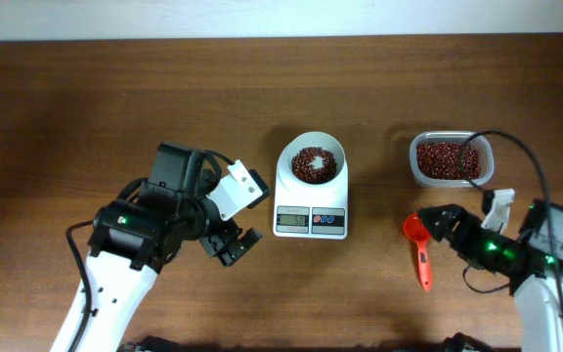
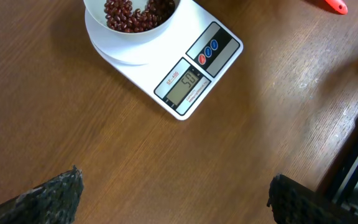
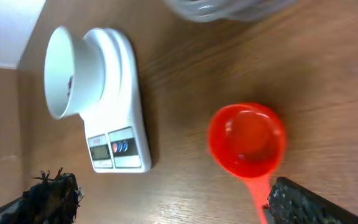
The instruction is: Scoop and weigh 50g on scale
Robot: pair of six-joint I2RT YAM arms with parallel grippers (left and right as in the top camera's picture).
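Note:
The white scale (image 1: 310, 207) stands mid-table, and its round bowl (image 1: 314, 164) holds red beans. Its grey display (image 2: 183, 86) is lit, with digits that read 50. My left gripper (image 1: 246, 217) hovers open just left of the scale, with nothing between its fingers (image 2: 55, 196). The red scoop (image 1: 419, 244) lies empty on the table to the right. My right gripper (image 1: 440, 235) stands open over it. In the right wrist view the scoop (image 3: 247, 140) has its handle running beside the right finger (image 3: 309, 202). I cannot tell if they touch.
A clear tub of red beans (image 1: 450, 159) sits at the back right, behind the scoop, and its edge (image 3: 229, 7) shows at the top of the right wrist view. A black cable loops over my right arm (image 1: 536, 264).

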